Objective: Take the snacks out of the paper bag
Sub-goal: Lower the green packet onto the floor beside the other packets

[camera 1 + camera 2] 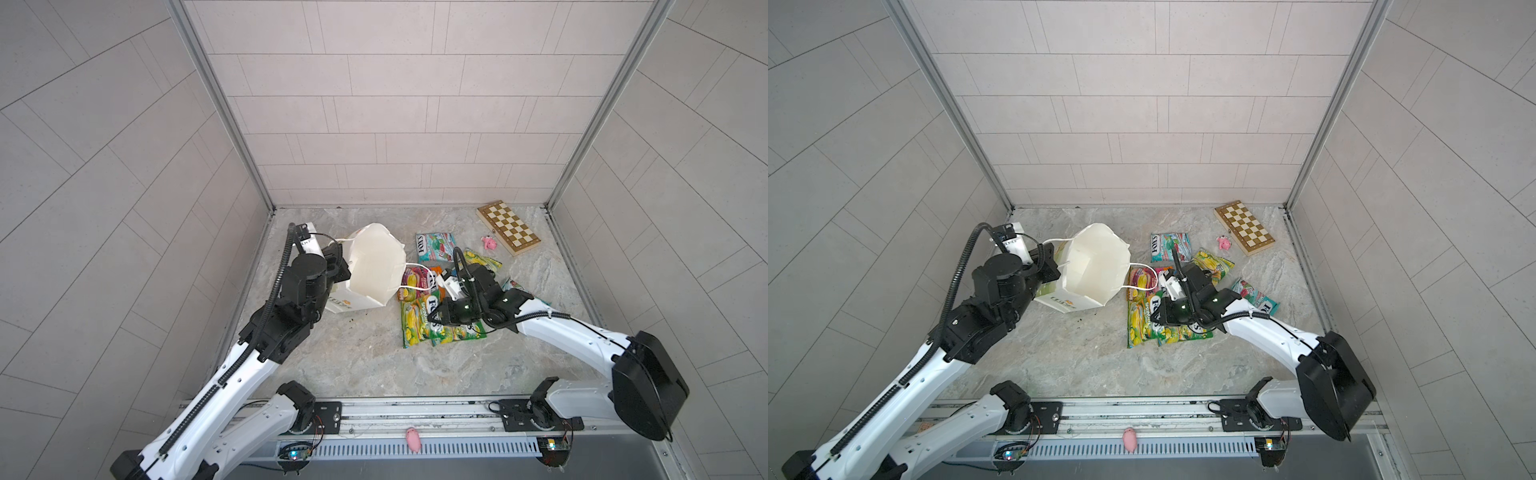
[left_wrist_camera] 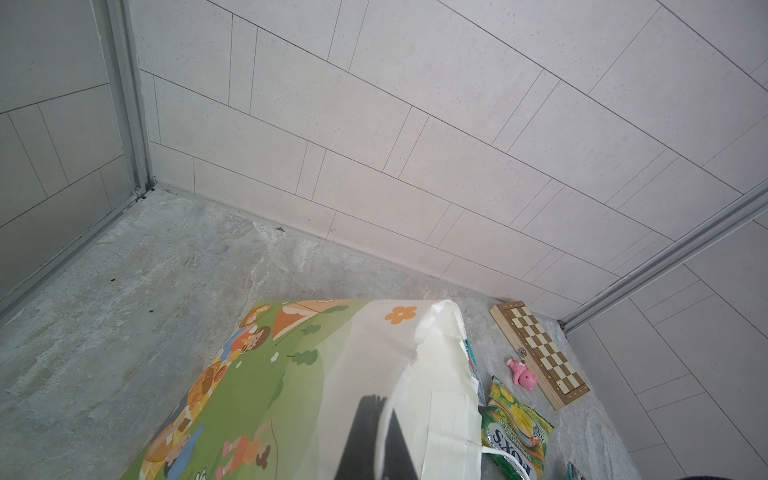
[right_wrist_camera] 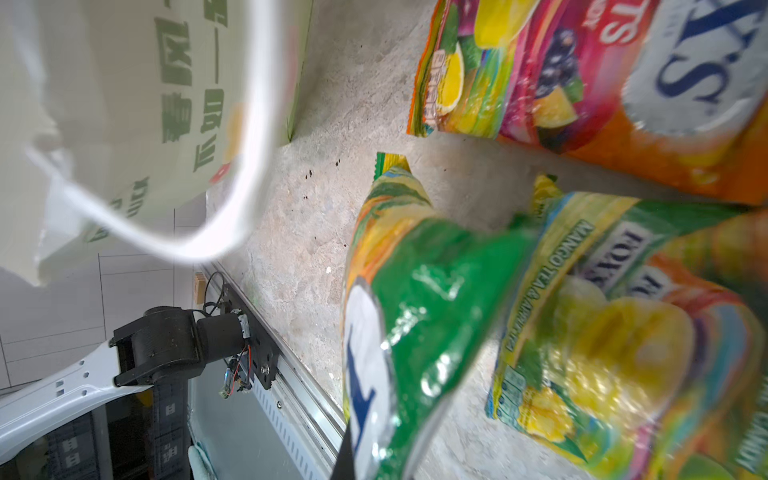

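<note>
- The right end effector [image 1: 434, 320] is clenched on one end of a yellow-green packet [image 3: 415, 311], which appears lifted at that end. The film is glossy, so a quick swing could let it slide free.
- The paper bag [image 1: 376, 266] leans tilted, its rim pinched in the left end effector [image 2: 380, 415], which is closed on the paper. Its mouth faces the right end effector and looks empty in both top views.
- The bag's cord handle [image 3: 262, 104] loops just beside the right end effector. A move toward the bag could snag it and drag the bag along.
- The other snacks [image 1: 457, 330] lie on the surface [image 1: 353, 357] around the right end effector, with an orange-pink packet [image 3: 582, 83] just beside it. A careless set-down could shove or bury them.
- If the left end effector lets go, the leaning bag would likely topple onto the nearest packets.
</note>
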Motion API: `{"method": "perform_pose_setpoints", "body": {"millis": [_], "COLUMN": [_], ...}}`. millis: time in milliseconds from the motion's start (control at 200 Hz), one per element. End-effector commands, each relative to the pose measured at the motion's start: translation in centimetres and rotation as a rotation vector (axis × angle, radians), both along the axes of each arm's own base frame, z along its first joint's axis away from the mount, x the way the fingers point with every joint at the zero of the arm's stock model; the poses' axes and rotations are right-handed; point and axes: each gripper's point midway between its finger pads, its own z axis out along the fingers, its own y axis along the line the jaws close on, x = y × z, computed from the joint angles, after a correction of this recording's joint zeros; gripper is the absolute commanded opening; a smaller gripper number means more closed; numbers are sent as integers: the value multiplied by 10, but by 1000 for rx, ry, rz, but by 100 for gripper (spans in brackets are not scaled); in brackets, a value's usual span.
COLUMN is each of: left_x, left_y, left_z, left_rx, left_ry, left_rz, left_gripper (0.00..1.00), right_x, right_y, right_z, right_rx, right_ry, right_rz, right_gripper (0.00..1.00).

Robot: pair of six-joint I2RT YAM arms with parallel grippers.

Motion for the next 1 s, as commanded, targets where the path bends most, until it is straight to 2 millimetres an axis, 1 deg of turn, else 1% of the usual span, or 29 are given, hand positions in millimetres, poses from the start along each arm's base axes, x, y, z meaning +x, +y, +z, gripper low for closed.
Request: {"method": "perform_pose_setpoints", "body": {"millis": [0, 105, 245, 375, 560, 605, 650, 761, 991], "left_x": [-2, -3, -3, -3, -1, -1, -1, -1, 0], "left_y": [0, 0, 0, -1, -3, -3, -3, -3, -5], "left_z": [8, 8, 8, 8, 6, 7, 6, 7, 9], "left_rx": [-9, -4, 0, -5, -6, -6, -7, -9, -8], "left_ry": [-24, -23, -21, -21, -16, -17, -16, -18, -18], "left_rz": [-8, -11, -10, -12, -19, -20, -20, -21, -26], "left_gripper": [0, 0, 0, 0, 0, 0, 0, 0, 0], "right_x": [7, 6, 4, 3, 2, 1, 0, 0, 1], "right_y": [26, 36, 44, 45, 43, 43, 42, 41, 28], "right_z": [14, 4, -8, -23, -38, -41, -44, -45, -45], "right_rx": [87, 86, 85, 59, 30, 22, 14, -2, -110], "right_ry": [-36, -21, -2, 20, 39, 46, 50, 45, 9], "right_rz": [33, 38, 43, 38, 33, 32, 31, 30, 33], "right_gripper": [0, 0, 0, 0, 0, 5, 13, 28, 44]}}
